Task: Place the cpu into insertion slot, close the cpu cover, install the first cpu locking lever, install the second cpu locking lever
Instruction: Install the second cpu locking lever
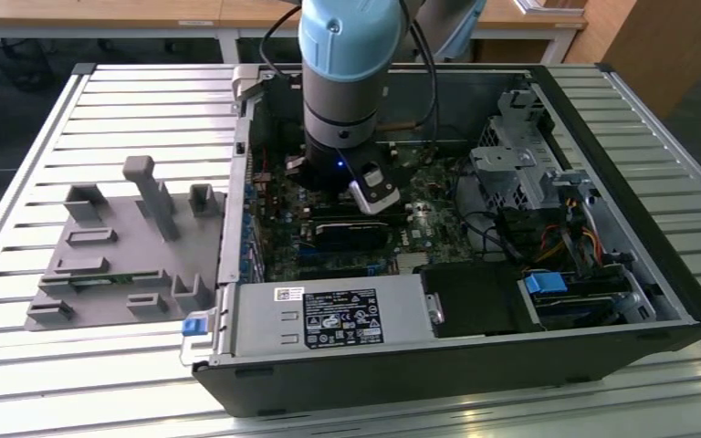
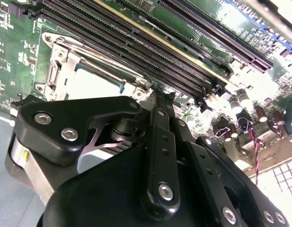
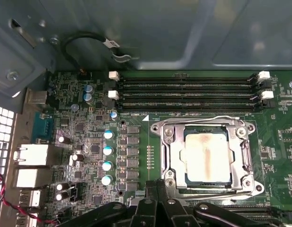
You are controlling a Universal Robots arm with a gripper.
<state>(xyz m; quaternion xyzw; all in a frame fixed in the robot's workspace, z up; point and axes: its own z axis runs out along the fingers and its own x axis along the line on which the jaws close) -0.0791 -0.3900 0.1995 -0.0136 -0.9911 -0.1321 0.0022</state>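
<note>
The cpu [image 3: 207, 158] sits in the insertion slot [image 3: 156, 127], its silver top with a tan smear showing through the window of the cpu cover [image 3: 173, 151], which lies flat over it. Thin wire levers run along two opposite sides of the cover, one [image 3: 202, 118] by the memory slots and one [image 3: 216, 192] on the gripper's side. My gripper [image 3: 157, 185] is shut with nothing in it, its tips at the socket's corner beside that lever. In the second wrist view the gripper [image 2: 159, 92] points at the cover [image 2: 58, 71]. The arm [image 1: 344, 91] reaches down into the case.
Long black memory slots [image 3: 183, 92] run beside the socket, and blue-topped capacitors [image 3: 108, 156] stand on its other side. The case wall [image 3: 183, 33] rises behind. A black card [image 1: 350, 235], power supply [image 1: 332, 319] and drive cage [image 1: 521, 164] crowd the case. A grey fixture [image 1: 120, 246] sits outside.
</note>
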